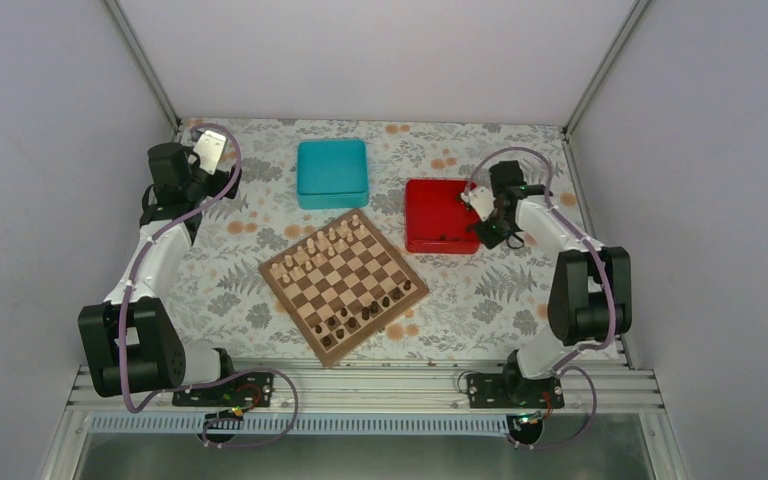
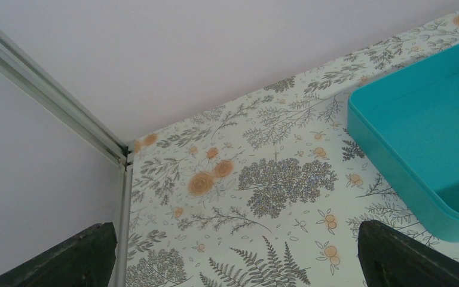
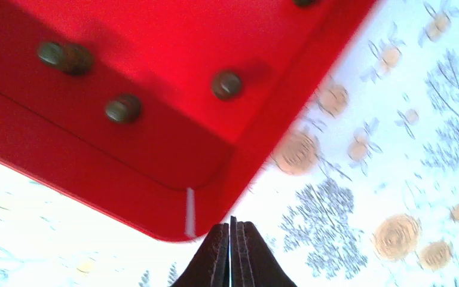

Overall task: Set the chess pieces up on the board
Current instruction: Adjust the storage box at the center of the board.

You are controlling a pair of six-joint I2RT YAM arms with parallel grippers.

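Four or so dark chess pieces (image 3: pixel 124 108) lie in the red tray (image 3: pixel 155 179); the rest stand on the board (image 1: pixel 343 285) mid-table, dark rows likely incomplete. Over the tray corner the right gripper (image 3: pixel 231 226) is pinched closed, empty. By the teal box (image 2: pixel 430 131) the left gripper (image 2: pixel 233 263) is spread wide, idle.

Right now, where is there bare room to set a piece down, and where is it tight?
Free: cloth between left arm and board; cloth between board and right arm, nearer than the red tray. Crowded: the gap where teal box, red tray and the board's far corner meet.
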